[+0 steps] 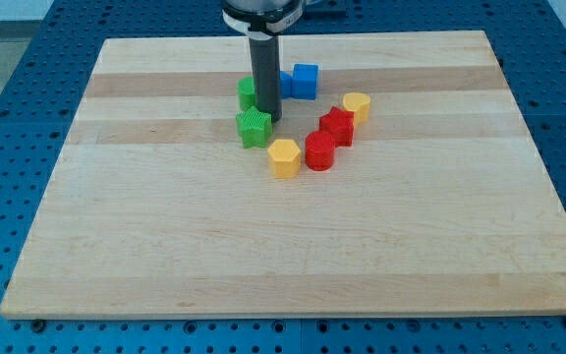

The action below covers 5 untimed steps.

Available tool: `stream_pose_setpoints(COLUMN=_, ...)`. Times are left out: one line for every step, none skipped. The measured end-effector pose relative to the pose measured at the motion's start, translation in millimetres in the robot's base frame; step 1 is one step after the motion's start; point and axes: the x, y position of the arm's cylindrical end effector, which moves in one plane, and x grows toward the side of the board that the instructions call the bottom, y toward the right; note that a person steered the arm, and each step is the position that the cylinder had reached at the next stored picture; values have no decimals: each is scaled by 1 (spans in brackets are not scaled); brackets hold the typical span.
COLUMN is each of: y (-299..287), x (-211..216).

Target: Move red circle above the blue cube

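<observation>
The red circle [320, 151] is a short red cylinder lying right of the board's middle. The blue cube [305, 81] sits toward the view's top, above and slightly left of it. My rod comes down from the view's top, and my tip [269, 120] rests on the board just right of the green star block [254, 128]. The tip is left of and a little above the red circle, apart from it, and below-left of the blue cube.
A second green block [247, 93] and another blue block [285, 85] sit partly hidden behind the rod. A red star-like block [336, 126] touches the red circle's upper right. A yellow heart-like block [357, 106] lies beyond it. A yellow hexagon [283, 157] sits left of the red circle.
</observation>
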Motion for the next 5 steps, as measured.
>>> stream_pose_setpoints(y=11, x=0)
stream_pose_setpoints(y=29, x=9)
stream_pose_setpoints(y=35, x=11)
stream_pose_setpoints(y=35, x=14)
stream_pose_setpoints(y=51, x=14)
